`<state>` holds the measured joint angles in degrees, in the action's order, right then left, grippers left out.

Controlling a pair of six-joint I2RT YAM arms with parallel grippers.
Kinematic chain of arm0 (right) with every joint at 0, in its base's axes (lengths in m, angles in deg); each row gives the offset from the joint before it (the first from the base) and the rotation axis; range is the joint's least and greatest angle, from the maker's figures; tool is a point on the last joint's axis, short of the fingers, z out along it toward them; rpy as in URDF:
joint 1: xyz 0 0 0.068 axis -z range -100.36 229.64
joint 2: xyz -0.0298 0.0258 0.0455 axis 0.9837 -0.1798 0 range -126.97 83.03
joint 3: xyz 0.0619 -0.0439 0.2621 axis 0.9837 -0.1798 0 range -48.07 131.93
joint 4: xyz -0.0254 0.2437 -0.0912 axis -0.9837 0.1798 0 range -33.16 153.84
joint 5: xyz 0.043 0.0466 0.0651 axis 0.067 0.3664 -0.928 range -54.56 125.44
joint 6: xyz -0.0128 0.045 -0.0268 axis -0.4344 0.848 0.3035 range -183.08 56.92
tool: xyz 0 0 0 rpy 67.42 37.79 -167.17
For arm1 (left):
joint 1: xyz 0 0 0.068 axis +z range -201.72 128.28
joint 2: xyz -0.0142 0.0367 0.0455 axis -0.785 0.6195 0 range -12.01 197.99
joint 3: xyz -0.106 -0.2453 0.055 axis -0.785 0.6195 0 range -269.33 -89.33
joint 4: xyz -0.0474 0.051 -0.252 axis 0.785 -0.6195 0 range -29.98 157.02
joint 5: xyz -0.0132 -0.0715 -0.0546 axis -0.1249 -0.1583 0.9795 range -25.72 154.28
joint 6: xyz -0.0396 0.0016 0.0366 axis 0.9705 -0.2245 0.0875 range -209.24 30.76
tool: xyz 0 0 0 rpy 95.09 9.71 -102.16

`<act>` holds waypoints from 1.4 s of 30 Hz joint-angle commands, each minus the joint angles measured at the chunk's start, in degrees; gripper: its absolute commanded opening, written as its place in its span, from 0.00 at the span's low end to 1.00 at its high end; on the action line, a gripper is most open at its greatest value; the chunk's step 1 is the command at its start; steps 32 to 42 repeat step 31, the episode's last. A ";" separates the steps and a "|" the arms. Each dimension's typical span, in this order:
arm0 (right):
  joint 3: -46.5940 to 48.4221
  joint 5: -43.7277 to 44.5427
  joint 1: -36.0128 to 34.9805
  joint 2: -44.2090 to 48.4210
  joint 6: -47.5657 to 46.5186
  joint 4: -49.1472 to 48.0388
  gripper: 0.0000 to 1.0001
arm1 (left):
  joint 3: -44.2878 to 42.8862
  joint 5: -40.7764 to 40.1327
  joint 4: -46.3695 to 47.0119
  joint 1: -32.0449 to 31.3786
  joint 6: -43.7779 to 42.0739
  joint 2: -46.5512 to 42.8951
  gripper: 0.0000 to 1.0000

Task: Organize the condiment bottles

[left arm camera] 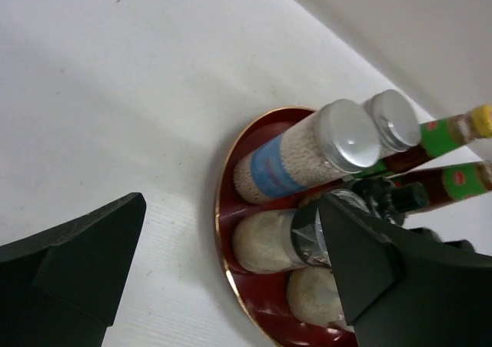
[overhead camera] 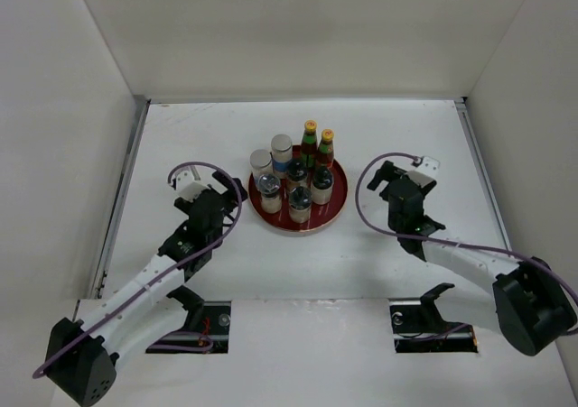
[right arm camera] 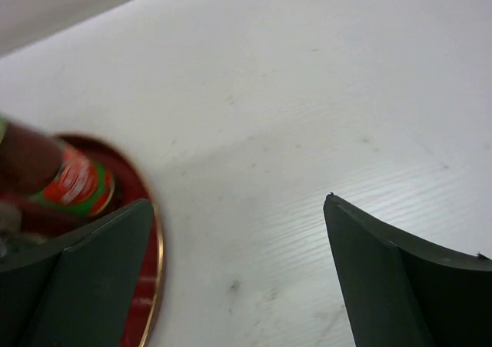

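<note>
Condiment bottles (overhead camera: 297,172) clustered on red tray (overhead camera: 280,222), left end effector (left arm camera: 231,201) and right end effector (right arm camera: 240,201) wide open, empty

White table (overhead camera: 298,272) walled on three sides, round red tray (overhead camera: 332,210) at mid-table, small bottles (overhead camera: 301,204) standing crowded on it, two yellow-capped sauce bottles (overhead camera: 309,143) at its back, left gripper (overhead camera: 228,201) just beside the tray's left rim, right gripper (overhead camera: 383,180) near its right side.

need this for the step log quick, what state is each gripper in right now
left gripper: open, holding nothing
right gripper: open, holding nothing
</note>
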<state>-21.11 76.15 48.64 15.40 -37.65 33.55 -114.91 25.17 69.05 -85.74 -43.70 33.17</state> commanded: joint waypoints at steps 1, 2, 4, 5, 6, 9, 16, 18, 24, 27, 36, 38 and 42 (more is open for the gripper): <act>-0.51 -1.14 4.05 3.30 7.08 -4.58 1.00 | -3.41 6.05 -13.26 3.29 5.43 2.00 1.00; -0.42 -2.38 5.11 3.30 7.87 -4.05 1.00 | -3.94 7.72 -14.23 4.26 5.70 2.79 1.00; -0.24 -3.35 6.35 3.04 9.28 -3.26 1.00 | -4.65 10.54 -15.64 5.76 5.96 3.67 1.00; -0.33 -3.53 6.79 3.04 10.33 -2.99 1.00 | -4.74 11.42 -15.82 6.46 5.96 3.85 1.00; -0.94 -3.79 7.40 3.38 11.91 -3.16 1.00 | -4.56 11.95 -15.91 6.99 6.05 3.77 1.00; -2.61 -7.03 10.65 5.75 17.01 -2.90 1.00 | -3.60 12.31 -15.38 8.05 6.14 2.45 1.00; -4.72 -12.14 15.49 8.49 21.24 -2.73 1.00 | -2.19 12.31 -13.45 9.81 6.14 -0.54 1.00; -4.72 -12.67 15.76 8.14 21.59 -2.73 1.00 | -2.01 12.57 -12.31 9.72 6.05 -0.72 1.00; -4.28 -13.72 15.41 6.99 21.68 -2.82 1.00 | -3.86 13.45 -11.87 9.19 5.44 2.18 1.00; -4.29 -13.90 15.41 6.47 21.68 -3.34 1.00 | -4.65 14.06 -11.25 8.23 4.91 3.58 1.00; -3.50 -14.95 15.41 6.11 21.15 -2.81 1.00 | -5.18 12.84 -9.94 6.91 3.51 4.56 1.00; -3.50 -14.95 15.41 6.11 21.15 -2.81 1.00 | -5.18 12.84 -9.94 6.91 3.51 4.56 1.00; -3.50 -14.95 15.41 6.11 21.15 -2.81 1.00 | -5.18 12.84 -9.94 6.91 3.51 4.56 1.00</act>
